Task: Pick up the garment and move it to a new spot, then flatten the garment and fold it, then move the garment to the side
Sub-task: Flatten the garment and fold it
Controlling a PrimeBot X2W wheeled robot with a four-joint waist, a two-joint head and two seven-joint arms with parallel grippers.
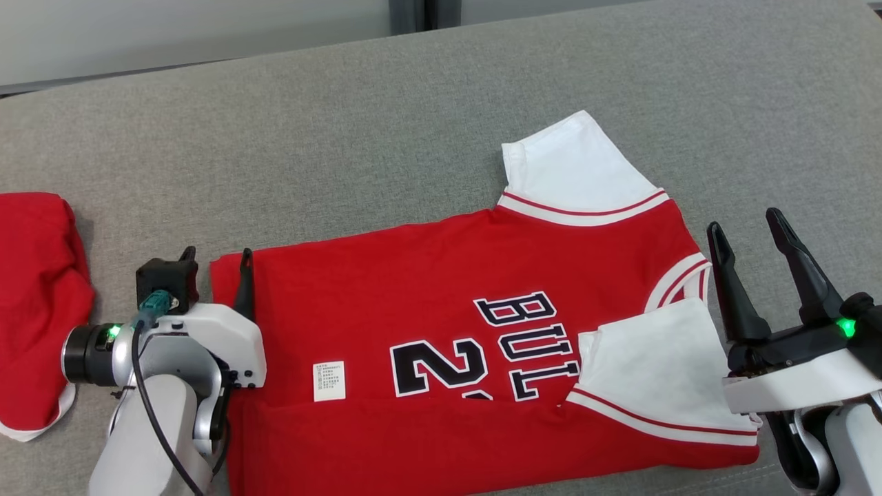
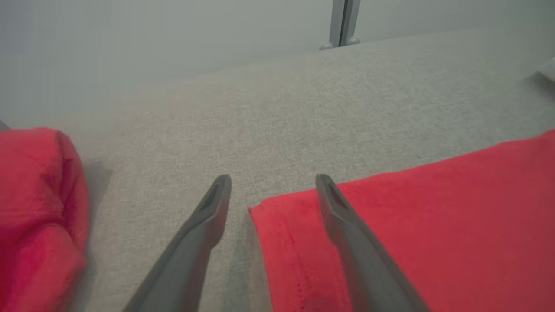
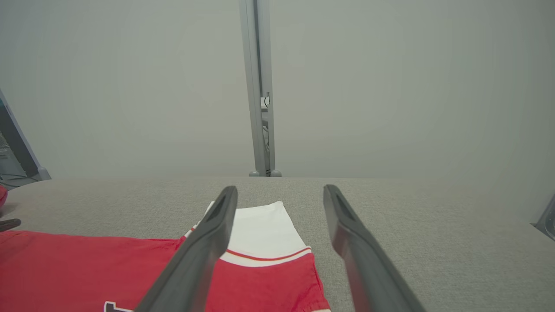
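A red-and-white Bulls jersey (image 1: 448, 331) lies flat on a grey fabric surface (image 1: 344, 124). Its long axis runs left to right, and its near edge is folded over. The left gripper (image 1: 217, 253), fingers apart, straddles the far hem corner (one finger over red cloth, one over grey). The right gripper (image 1: 743, 222), also spread and empty, hovers just beside the collar end. Each arm is nearest its own end.

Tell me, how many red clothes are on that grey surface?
2. A red jersey lies spread in the middle; a bunched red garment sits at the far left, cut off by the picture's edge, so more may lie beyond.
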